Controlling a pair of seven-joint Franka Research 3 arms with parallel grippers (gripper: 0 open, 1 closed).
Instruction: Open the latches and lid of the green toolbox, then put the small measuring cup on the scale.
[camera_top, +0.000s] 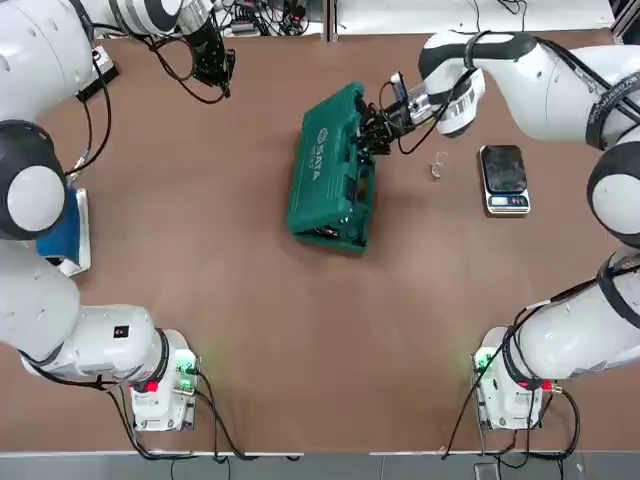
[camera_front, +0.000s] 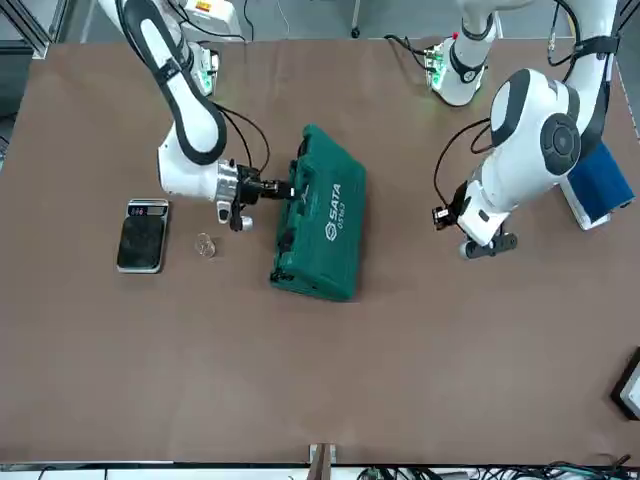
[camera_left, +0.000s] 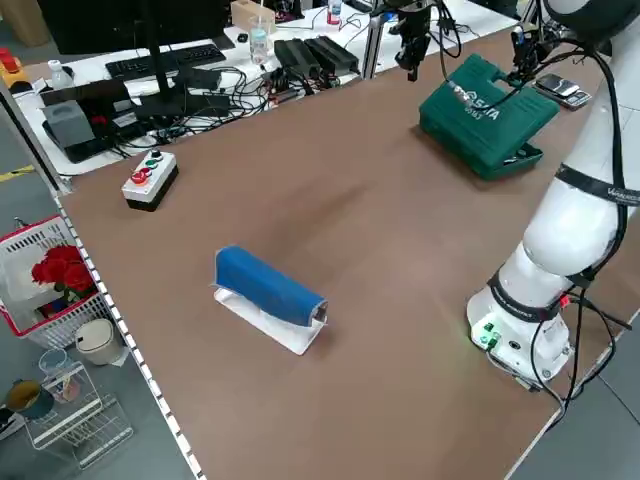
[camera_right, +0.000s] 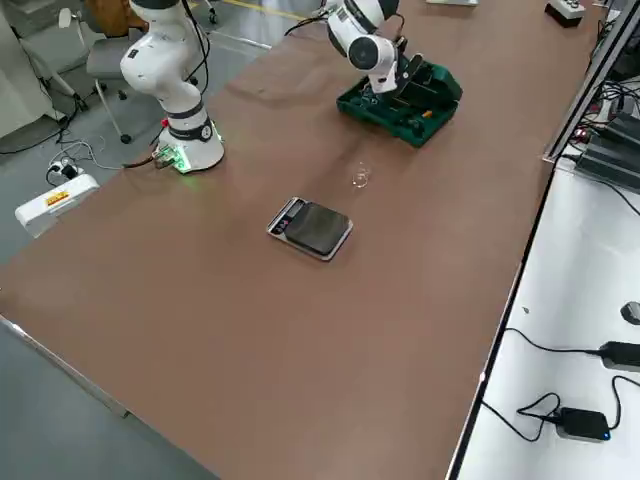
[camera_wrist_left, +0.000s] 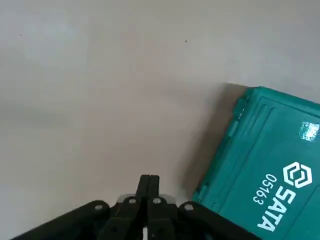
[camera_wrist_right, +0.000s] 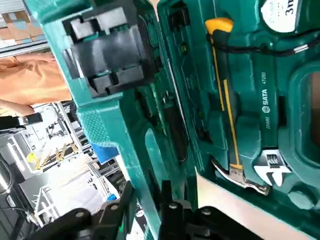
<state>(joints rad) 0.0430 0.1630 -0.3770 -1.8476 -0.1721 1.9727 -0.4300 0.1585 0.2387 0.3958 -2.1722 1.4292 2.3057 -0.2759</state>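
Note:
The green toolbox (camera_top: 325, 170) lies mid-table with its lid (camera_top: 318, 160) tilted up on the side facing the scale. My right gripper (camera_top: 368, 135) is at that raised edge. In the right wrist view its fingers (camera_wrist_right: 165, 192) pinch the lid's rim (camera_wrist_right: 110, 100), and the other half (camera_wrist_right: 240, 100) shows a yellow-handled hammer and a wrench. The small measuring cup (camera_top: 438, 165) stands upright on the table between the toolbox and the scale (camera_top: 504, 178), touching neither. My left gripper (camera_top: 215, 65) hangs shut and empty over the far left of the table.
A blue object on a white stand (camera_top: 62, 230) sits at the table's left edge. A grey box with coloured buttons (camera_left: 150, 178) lies near the far corner in the left side view. Cables and equipment crowd the bench beyond the far edge.

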